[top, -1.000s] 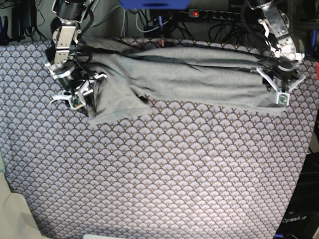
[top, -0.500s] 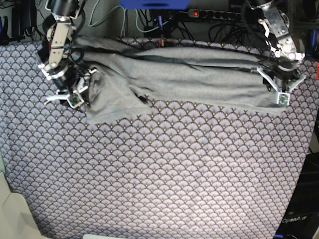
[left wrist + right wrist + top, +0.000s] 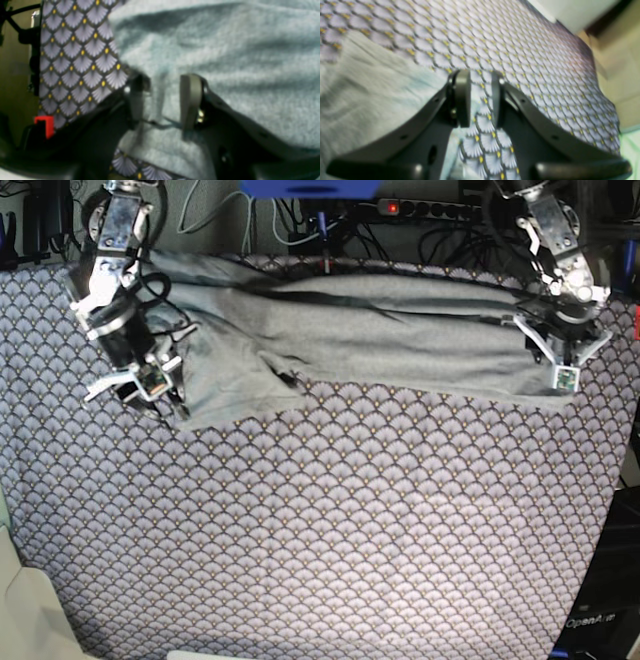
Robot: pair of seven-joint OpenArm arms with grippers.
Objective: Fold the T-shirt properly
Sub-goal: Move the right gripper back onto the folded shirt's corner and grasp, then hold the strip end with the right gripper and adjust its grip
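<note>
The light grey T-shirt (image 3: 380, 330) lies bunched in a long band across the back of the purple scallop tablecloth (image 3: 320, 530). My left gripper (image 3: 562, 375) hovers above the shirt's right end. In the left wrist view its fingers (image 3: 190, 100) are apart, with shirt fabric (image 3: 237, 50) under and between them (image 3: 162, 100). My right gripper (image 3: 138, 387) is at the shirt's left end. In the right wrist view it (image 3: 480, 100) is slightly open and empty over the tablecloth (image 3: 520, 50), with the shirt's edge (image 3: 370, 87) at its left finger.
A power strip (image 3: 400, 207) with a red light and cables runs behind the table. A pale object (image 3: 30, 610) sits at the front left corner. The table's right edge (image 3: 615, 480) drops off close to my left arm.
My right gripper has risen over the shirt's left end, and that end looks about the same. The left gripper and the shirt's right end have not moved.
</note>
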